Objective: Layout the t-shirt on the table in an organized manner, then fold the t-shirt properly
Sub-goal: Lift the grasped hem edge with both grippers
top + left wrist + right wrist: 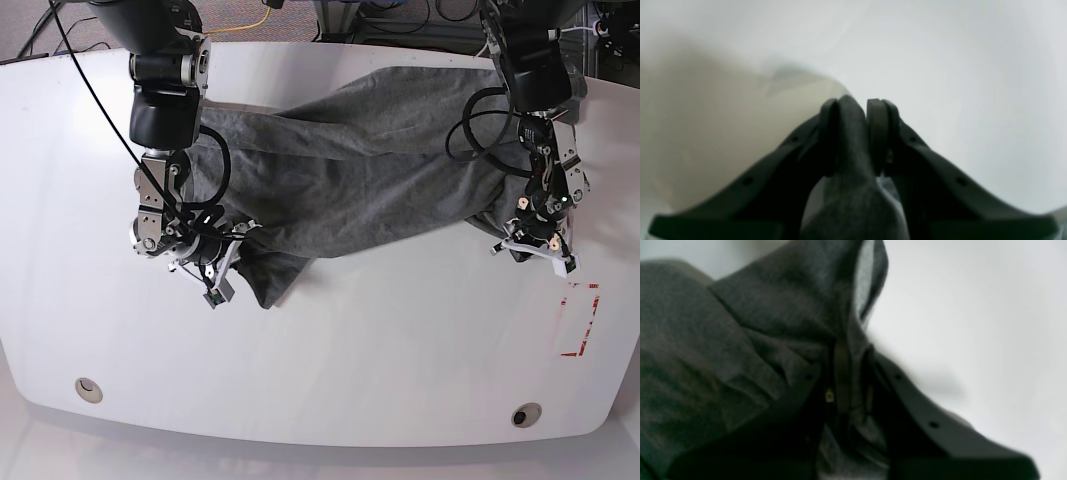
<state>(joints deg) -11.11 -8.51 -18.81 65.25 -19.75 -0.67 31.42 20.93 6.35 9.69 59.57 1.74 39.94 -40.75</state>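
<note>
The grey t-shirt [360,170] lies crumpled in a wide band across the far half of the white table [380,340], with one end drooping toward the front left. My left gripper [530,245] is at the shirt's right end. In the left wrist view the left gripper [853,110] is closing, with a fold of the t-shirt [853,186] between its pads. My right gripper [225,262] is at the shirt's lower left corner. The right wrist view shows the right gripper [850,353] shut on bunched t-shirt fabric [740,323], which rises above the fingers.
A red tape rectangle [582,320] marks the table at the right, close to the left gripper. Two round cable holes [88,388] [524,414] sit near the front edge. Cables hang off both arms at the back.
</note>
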